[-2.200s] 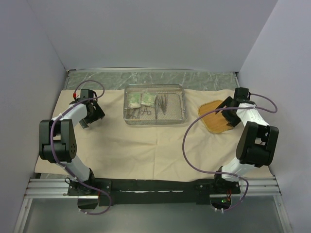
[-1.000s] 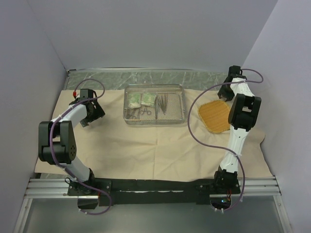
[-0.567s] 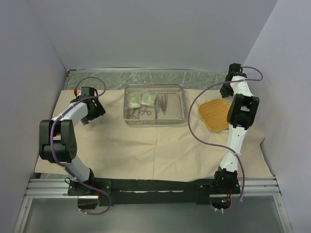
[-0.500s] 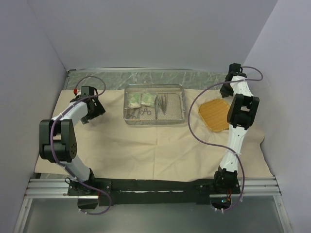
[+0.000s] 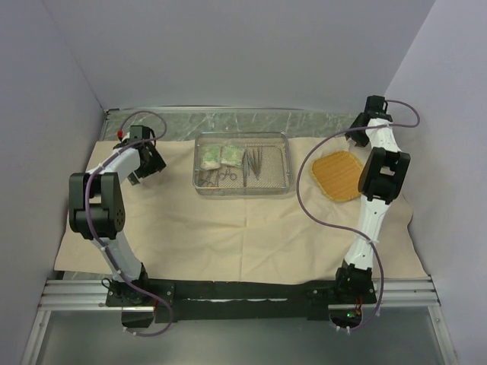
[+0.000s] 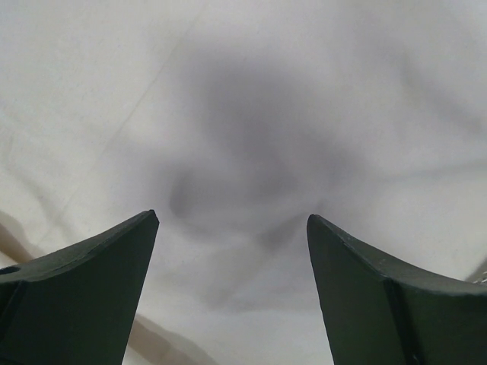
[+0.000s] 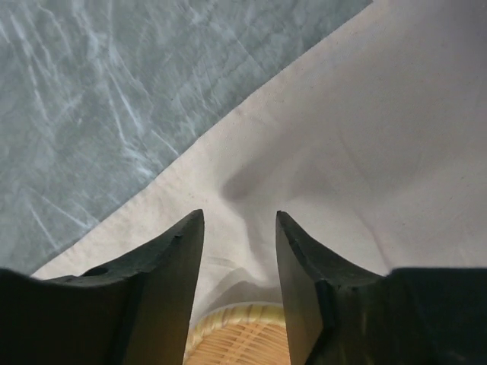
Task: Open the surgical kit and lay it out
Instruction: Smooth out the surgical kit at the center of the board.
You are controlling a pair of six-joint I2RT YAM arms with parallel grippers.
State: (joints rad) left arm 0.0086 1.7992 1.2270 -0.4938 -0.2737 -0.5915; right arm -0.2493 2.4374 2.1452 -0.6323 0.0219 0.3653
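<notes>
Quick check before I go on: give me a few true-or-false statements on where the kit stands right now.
1. The tray sits on the cloth. True.
2. The packets lie outside the tray. False: they lie in its left part.
3. The left gripper holds the tweezers. False: it is open and empty over the cloth; the tweezers lie in the tray.
4. The orange pad lies right of the tray. True.

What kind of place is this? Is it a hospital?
Probably a robot test booth, not a hospital: two robot arms are bolted to a rail, plain grey walls box it in, and a wire tray of tools sits on a beige cloth.
</notes>
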